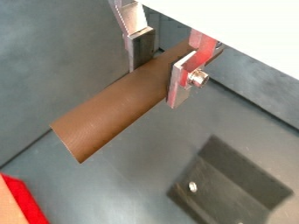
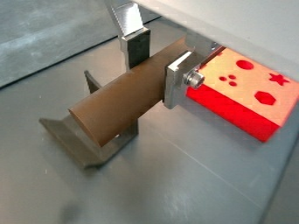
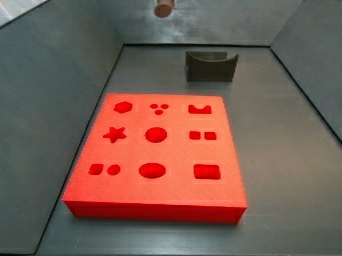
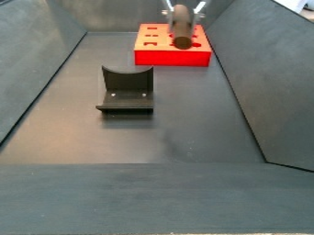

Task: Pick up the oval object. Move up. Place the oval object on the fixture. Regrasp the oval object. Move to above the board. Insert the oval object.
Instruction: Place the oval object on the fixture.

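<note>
The red board (image 3: 156, 150) lies flat on the grey floor (image 4: 172, 128); a side view shows its whole grid of recesses, while a wrist view shows only one end of it (image 2: 243, 92), with a few shapes; in a side view bare floor runs along only one long edge of the board up to the sloping wall; the dark fixture (image 3: 210, 65) stands well apart from the board's far edge, with its curved notch facing up and open floor all round it (image 4: 125, 89); a wrist view shows it below the peg (image 2: 87, 131); the gripper (image 2: 156, 63) hangs high above the floor, clear of board and fixture, its silver fingers (image 1: 181, 77) clenched on the middle of the brown oval peg (image 1: 111, 109); in a side view only the peg's round end (image 3: 162, 8) shows at the top edge.
</note>
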### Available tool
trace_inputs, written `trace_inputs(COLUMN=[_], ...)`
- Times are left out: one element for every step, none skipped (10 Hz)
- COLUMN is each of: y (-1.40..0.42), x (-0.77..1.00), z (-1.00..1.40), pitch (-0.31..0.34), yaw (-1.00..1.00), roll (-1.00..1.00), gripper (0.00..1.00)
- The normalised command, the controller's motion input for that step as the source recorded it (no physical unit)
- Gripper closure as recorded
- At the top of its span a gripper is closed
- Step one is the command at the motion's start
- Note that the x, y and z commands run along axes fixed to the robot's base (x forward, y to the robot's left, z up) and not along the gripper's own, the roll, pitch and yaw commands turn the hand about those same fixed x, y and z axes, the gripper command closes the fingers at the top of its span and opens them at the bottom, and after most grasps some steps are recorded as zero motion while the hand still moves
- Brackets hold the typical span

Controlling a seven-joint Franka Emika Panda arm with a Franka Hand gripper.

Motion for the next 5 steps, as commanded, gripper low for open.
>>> trace_inputs(y=[-0.15, -0.12, -0.08, -0.06, -0.03], x=[1.0, 1.0, 1.0, 0.98, 0.83], z=[-0.05, -0.05, -0.04, -0.03, -0.02], pitch=[0.017, 0.032, 0.046, 0.058, 0.078], yaw=[-0.04, -0.01, 0.01, 0.01, 0.01], roll=[-0.14, -0.13, -0.11, -0.1, -0.09], gripper=[1.0, 1.0, 1.0, 1.0, 1.0])
